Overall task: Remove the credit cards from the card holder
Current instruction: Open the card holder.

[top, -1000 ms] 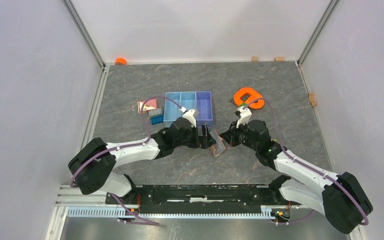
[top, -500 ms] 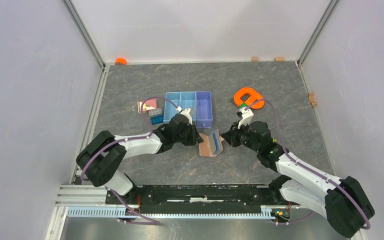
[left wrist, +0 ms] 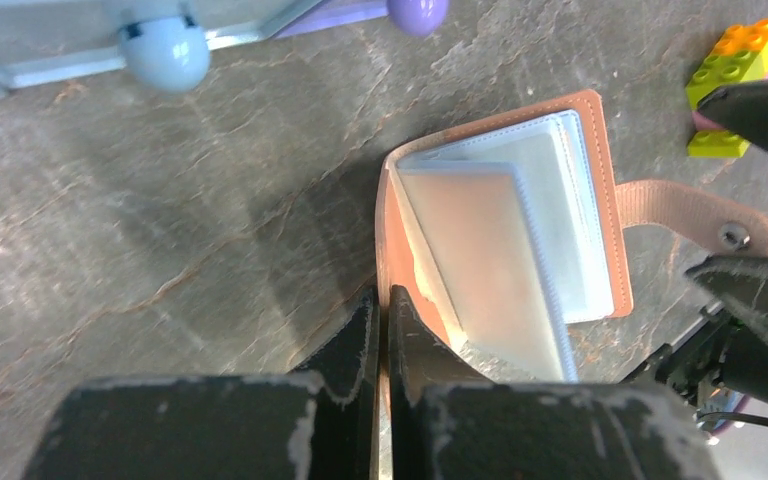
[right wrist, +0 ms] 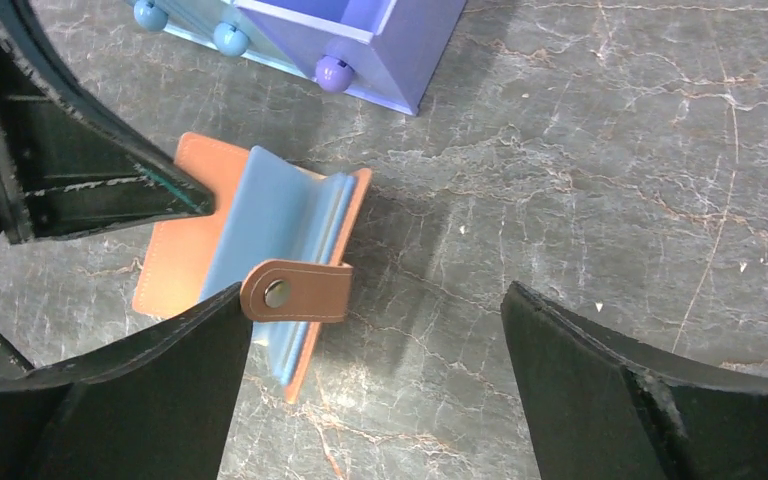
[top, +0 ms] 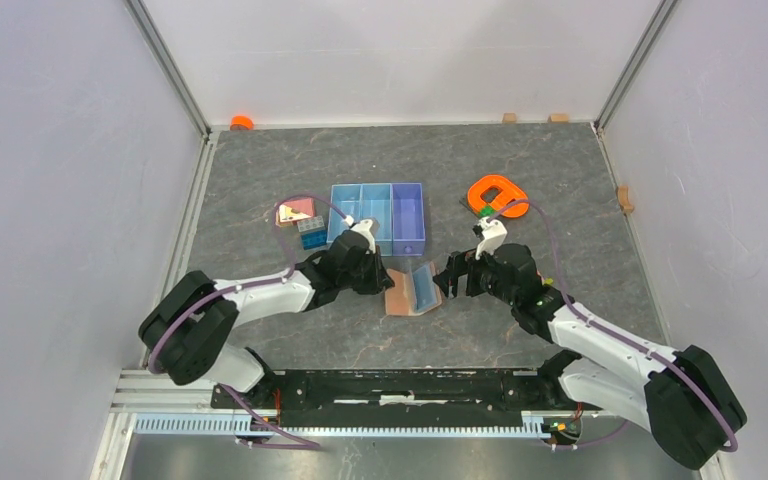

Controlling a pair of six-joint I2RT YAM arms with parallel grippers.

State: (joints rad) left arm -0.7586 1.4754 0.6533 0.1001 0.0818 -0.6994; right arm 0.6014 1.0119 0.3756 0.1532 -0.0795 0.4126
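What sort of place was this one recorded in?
Probably a lab robot cell: white panel walls box in a grey marbled tabletop, with the left arm and right arm bolted at its near rail.

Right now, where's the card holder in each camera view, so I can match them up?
Top external: card holder lies open at centre, just below the blue tray.
Left wrist: right of centre, pockets up.
Right wrist: left of centre, strap on top.
Shared landmark: the blue tray, at the top edge of both wrist views.
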